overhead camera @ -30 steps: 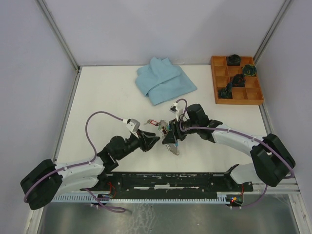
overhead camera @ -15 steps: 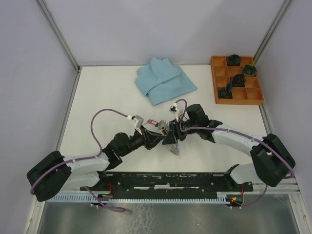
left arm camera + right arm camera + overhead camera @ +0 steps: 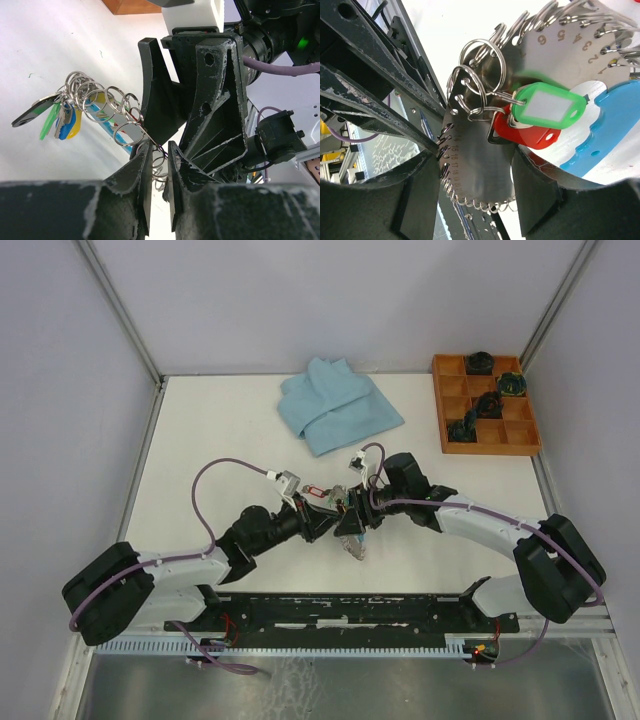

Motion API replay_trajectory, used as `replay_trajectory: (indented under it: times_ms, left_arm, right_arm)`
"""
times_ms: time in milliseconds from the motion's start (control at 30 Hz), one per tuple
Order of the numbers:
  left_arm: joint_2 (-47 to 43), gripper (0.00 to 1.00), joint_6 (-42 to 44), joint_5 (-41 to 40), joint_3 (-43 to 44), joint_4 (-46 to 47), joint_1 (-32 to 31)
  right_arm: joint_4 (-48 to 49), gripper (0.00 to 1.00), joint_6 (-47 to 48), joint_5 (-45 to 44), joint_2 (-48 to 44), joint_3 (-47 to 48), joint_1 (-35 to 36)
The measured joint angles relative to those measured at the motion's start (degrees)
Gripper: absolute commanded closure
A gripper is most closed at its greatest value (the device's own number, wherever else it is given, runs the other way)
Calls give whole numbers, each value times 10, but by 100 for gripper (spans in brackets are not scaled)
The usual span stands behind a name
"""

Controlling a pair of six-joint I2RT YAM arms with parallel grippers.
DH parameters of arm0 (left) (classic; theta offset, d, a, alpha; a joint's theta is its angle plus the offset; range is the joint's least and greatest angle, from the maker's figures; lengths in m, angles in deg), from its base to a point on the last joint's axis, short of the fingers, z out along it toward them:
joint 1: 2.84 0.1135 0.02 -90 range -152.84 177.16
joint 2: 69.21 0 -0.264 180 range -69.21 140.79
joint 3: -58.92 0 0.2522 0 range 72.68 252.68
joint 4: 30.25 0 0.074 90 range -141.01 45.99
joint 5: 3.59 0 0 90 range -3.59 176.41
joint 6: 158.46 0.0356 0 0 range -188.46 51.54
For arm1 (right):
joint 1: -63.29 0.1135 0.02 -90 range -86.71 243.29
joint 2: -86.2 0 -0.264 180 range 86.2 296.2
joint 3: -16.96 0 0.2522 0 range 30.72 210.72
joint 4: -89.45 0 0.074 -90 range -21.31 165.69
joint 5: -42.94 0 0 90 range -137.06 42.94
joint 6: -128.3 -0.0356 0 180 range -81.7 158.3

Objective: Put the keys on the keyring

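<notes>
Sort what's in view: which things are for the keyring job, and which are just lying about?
Job:
keyring, held by the right gripper
keys hanging on it

Lying about:
blue cloth
wooden tray with dark items

In your right wrist view, the only legible marks were numbers stamped on the flat metal face of the keyring (image 3: 487, 165). Along its upper edge, beside the wire loops, you had single digits running 6, 5, 4, 3, 2, turned at angles following the curve. Down its lower left edge ran a column of smaller two-digit numbers in the teens, too fine to read each surely. Your other views gave nothing readable.
</notes>
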Motion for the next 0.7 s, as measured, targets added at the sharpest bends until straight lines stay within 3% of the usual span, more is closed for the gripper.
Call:
replay_trajectory:
  times_ms: [267,700]
  left_arm:
    - [-10,97,-2,4,1,-19,2]
    - [-67,97,20,41,-26,-38,16]
  right_arm:
    - [-7,90,4,0,0,0,0]
    - [-19,87,15,19,2,1,0]
